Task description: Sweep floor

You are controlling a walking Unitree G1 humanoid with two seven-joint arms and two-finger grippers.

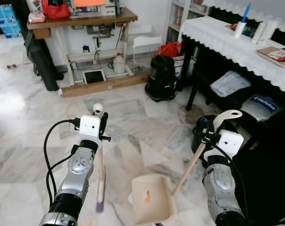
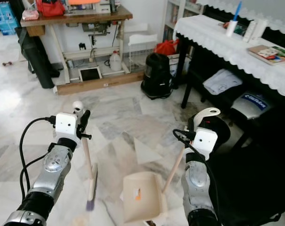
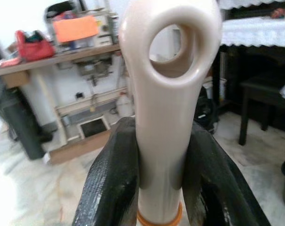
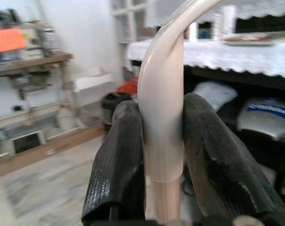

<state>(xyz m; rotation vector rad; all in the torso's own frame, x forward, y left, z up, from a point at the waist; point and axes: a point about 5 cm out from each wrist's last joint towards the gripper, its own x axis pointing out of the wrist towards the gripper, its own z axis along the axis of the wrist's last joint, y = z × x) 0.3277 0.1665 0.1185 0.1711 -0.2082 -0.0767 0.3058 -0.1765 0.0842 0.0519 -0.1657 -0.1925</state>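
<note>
Big expanse of glossy marble floor (image 1: 34, 117) here, grey-and-white veined slabs with a beige patch in the middle. On the robot's right stands a long table (image 1: 236, 44) draped in a white lace-edged cloth with a scalloped hem. At the back is a wooden-topped workbench (image 1: 81, 20) on white metal legs, a red bag (image 1: 55, 8) sitting on it, and beside it a squat black vacuum cleaner (image 1: 161, 77), rounded and matte. Under the draped table lies a grey bag (image 1: 261, 107) with a blue label; the lettering is too blurred to read.

Now the tools. The dustpan (image 1: 152, 197) sits flat on the floor between the two arms, cream plastic, a scoop shape with an orange sticker on its tray, writing too small to make out. Its pale wooden pole rises at a slant up to the right gripper (image 4: 163, 155), whose two rough black fingers (image 4: 116, 160) are clamped tight around the smooth cream curved grip at the top of the handle.

The left gripper (image 3: 161, 160) is likewise closed hard on the broom (image 1: 100, 174): textured black pads squeezing a glossy cream handle with an oval hanging hole at its tip and an orange ring just below. The broom hangs nearly upright, its purple-tinged bristle end down at the floor, just left of the dustpan and apart from it.
</note>
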